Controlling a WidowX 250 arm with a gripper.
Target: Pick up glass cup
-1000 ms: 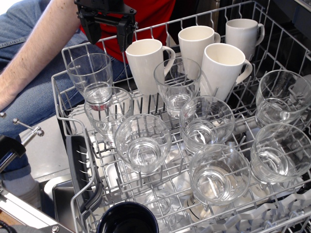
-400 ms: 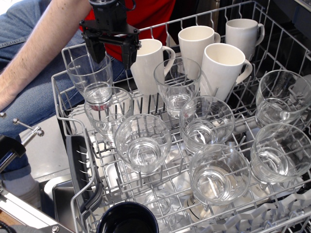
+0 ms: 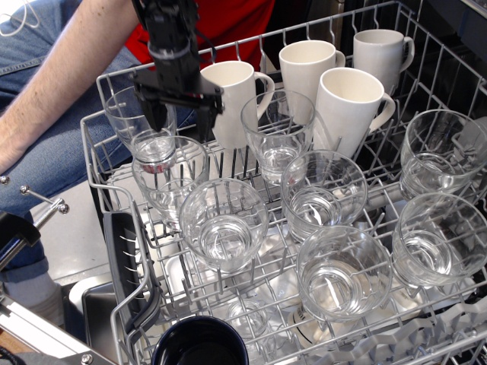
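**observation.image — gripper low over the back-left tumbler**

Wire dish rack (image 3: 103, 163) fills the view, loaded with upright clear tumblers and, along the back, white ceramic mugs. A person in jeans and a red top (image 3: 228, 19) sits behind the rack's left side.

Black gripper (image 3: 179, 112) hangs at the rack's back-left corner, jaws spread apart, nothing held. One fingertip sits inside or at the rim of the glass cup (image 3: 144, 125) in that corner; the other hangs between that cup and the nearest white mug (image 3: 232, 95). Exact depth of the fingers relative to the rim cannot be read from this angle.

Target judged to be a cup further front; it stands upright, touching or nearly touching the tumbler in front of it (image 3: 169, 176).

Risks, as judged:
- Outer finger is just beside the mug; closing or descending could knock it.
- Thin glass wall pinched on one side may slip or tilt.
- Neighbouring tumblers are tightly packed; a tilted lift could clink against them or catch a rack tine.
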